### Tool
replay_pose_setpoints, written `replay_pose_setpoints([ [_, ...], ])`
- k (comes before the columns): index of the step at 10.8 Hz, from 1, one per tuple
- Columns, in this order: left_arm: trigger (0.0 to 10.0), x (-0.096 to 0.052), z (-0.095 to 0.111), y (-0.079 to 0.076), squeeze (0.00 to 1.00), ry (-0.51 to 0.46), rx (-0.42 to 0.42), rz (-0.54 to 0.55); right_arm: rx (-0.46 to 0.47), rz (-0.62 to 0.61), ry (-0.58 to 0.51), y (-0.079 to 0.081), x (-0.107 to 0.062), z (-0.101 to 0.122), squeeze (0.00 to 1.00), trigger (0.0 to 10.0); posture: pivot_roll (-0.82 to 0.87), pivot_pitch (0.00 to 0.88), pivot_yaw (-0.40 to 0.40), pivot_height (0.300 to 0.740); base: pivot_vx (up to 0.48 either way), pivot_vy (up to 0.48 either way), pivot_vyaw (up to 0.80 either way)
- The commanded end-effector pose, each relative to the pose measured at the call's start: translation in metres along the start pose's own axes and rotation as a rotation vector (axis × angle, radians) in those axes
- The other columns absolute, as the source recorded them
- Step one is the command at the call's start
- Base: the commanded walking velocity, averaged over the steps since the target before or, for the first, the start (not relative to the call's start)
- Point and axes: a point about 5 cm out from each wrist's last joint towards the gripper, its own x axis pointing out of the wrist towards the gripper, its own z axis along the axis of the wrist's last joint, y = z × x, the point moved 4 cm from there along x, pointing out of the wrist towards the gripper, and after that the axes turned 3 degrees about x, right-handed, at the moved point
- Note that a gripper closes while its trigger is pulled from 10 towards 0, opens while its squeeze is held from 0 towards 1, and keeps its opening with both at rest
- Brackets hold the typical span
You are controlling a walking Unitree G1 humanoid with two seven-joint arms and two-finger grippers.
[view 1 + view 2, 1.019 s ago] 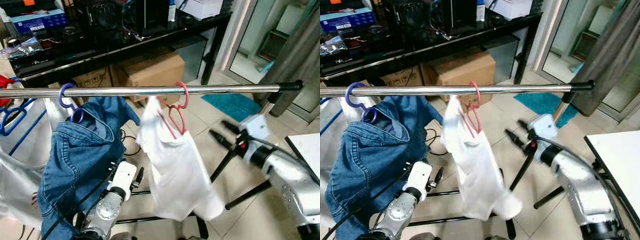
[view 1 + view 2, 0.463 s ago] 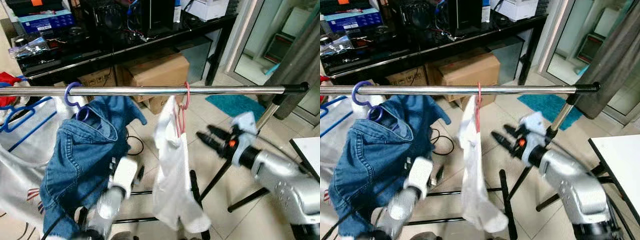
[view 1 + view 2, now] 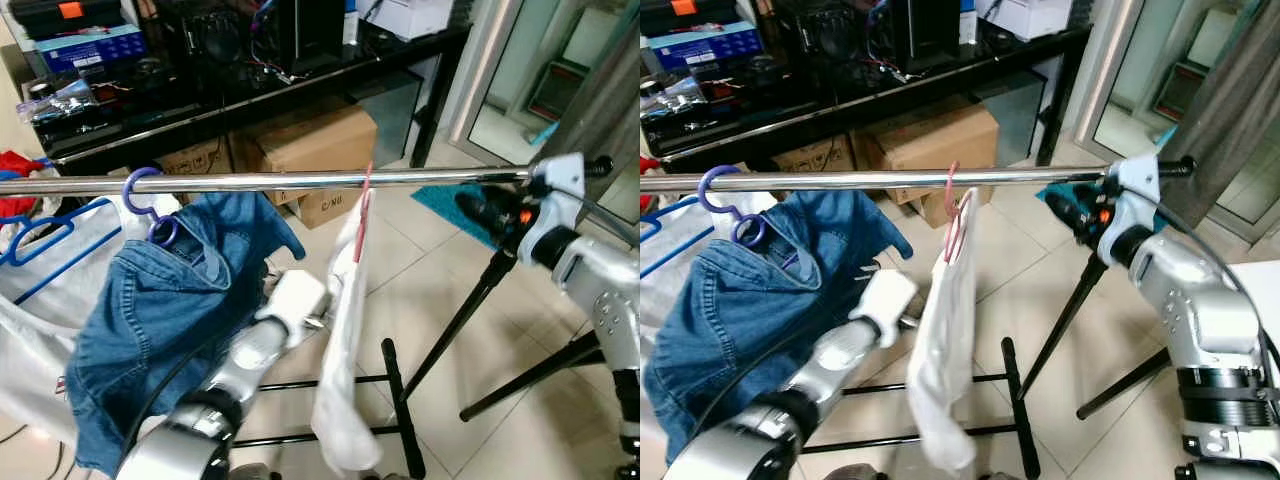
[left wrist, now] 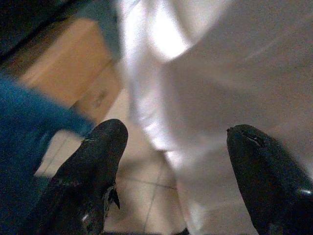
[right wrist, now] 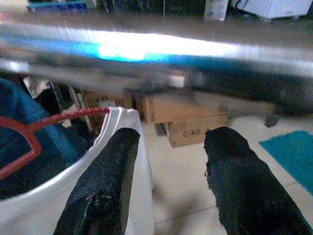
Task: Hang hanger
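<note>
pink hanger point(image 3: 953, 215) with white garment point(image 3: 940, 350) hooked on chrome rail point(image 3: 300, 181) beside denim jacket point(image 3: 160, 310), hanging step apparently done; right hand point(image 5: 168, 181) spread and empty near rail's end, left hand point(image 4: 171, 161) spread by the cloth; next, probably moving the left hand in to the white garment.

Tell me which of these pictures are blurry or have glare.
Right wrist view: the metal rail is smeared, with bright glare. Left wrist view: the white garment is soft and washed out. Both eye views are mostly sharp; the left arm is slightly blurred.
</note>
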Motion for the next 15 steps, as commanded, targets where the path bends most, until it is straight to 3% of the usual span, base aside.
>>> replay_pose_setpoints([
  [1,10.0,0.002,0.001,-0.008,0.00,0.011,0.030,-0.062,-0.003,0.005,0.001,0.001,0.001,-0.002,0.00,10.0,0.02,0.000,0.025,0.740,0.000,0.000,0.00],
  [3,10.0,0.001,0.001,-0.040,0.00,-0.001,0.105,-0.216,0.001,0.037,0.059,0.004,-0.002,-0.019,0.00,10.0,0.01,0.000,0.029,0.740,0.000,0.000,0.00],
  [4,10.0,0.001,0.001,-0.052,0.00,-0.009,0.133,-0.264,-0.002,0.050,0.157,0.001,-0.007,-0.041,0.00,10.0,0.01,0.000,0.029,0.740,0.000,0.000,0.00],
  [5,10.0,0.002,0.002,-0.056,0.00,-0.010,0.142,-0.269,0.002,0.076,0.311,-0.001,-0.021,-0.079,0.00,10.0,0.01,0.000,0.028,0.740,0.000,0.000,0.00],
  [7,10.0,0.002,0.002,-0.052,0.00,-0.010,0.144,-0.238,0.002,0.147,0.426,0.013,-0.038,-0.111,0.00,10.0,0.01,0.000,0.029,0.740,0.000,0.000,0.00],
  [8,10.0,0.002,0.003,-0.049,0.00,-0.024,0.145,-0.218,0.029,0.144,0.385,0.018,-0.034,-0.100,0.00,10.0,0.00,0.000,0.035,0.740,0.000,0.000,0.00],
  [9,10.0,0.005,0.039,-0.030,0.00,-0.220,0.119,-0.089,0.079,0.142,0.261,0.022,-0.024,-0.062,0.00,10.0,-0.02,0.000,0.046,0.740,0.000,0.000,0.00],
  [10,10.0,0.008,0.053,-0.028,0.00,-0.269,0.118,-0.067,0.075,0.148,0.241,0.023,-0.026,-0.054,0.00,10.0,-0.03,0.000,0.049,0.740,0.000,0.000,0.00],
  [12,10.0,0.013,0.064,-0.038,0.00,-0.284,0.153,-0.102,0.078,0.121,0.257,0.019,-0.033,-0.062,0.00,10.0,-0.05,0.000,0.050,0.740,0.000,0.000,0.00],
  [15,10.0,0.015,0.053,-0.048,0.00,-0.227,0.201,-0.135,0.122,0.094,0.288,0.020,-0.042,-0.074,0.00,10.0,-0.06,0.000,0.054,0.740,0.000,0.000,0.00],
])
